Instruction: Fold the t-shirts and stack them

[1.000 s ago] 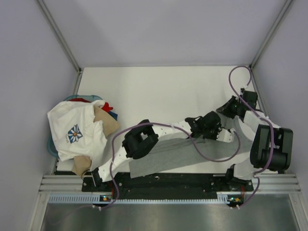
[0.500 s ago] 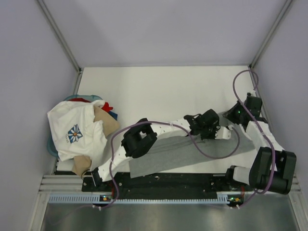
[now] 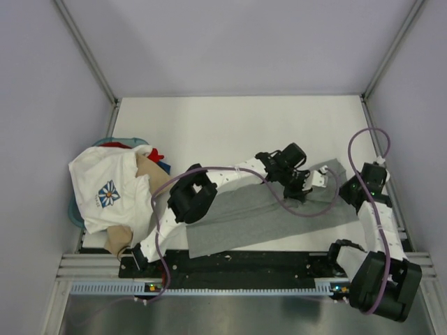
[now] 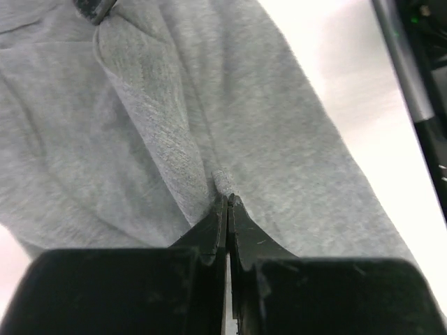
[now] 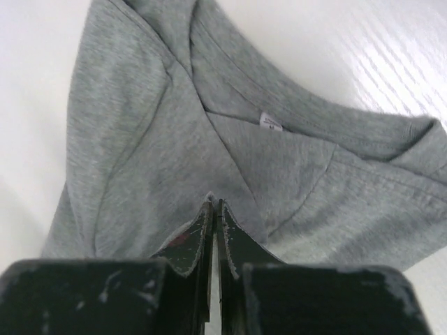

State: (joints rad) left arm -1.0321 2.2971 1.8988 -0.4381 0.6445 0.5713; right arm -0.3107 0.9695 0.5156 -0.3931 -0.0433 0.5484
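Grey shirt (image 3: 244, 223) lies spread along the counter's (image 3: 230, 125) near edge, toward the right near corner. The left claw (image 4: 228, 202) is clenched on a raised ridge of its cloth, and the right claw (image 5: 215, 204) pinches a fold near the collar, probably so both can lift and fold it together. The other shirts (image 3: 115, 192) wait heaped at the left edge.

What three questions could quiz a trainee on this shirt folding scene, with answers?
1. True or false: the left hand and the right hand are both shut on the grey t-shirt.
2. The white flower-print t-shirt lies: A) on the left-side pile; B) under the right hand; C) flat mid-table.
3. Fill in: the grey t-shirt's neck tag shows in the ___ wrist view.
Key: 1 true; 2 A; 3 right.
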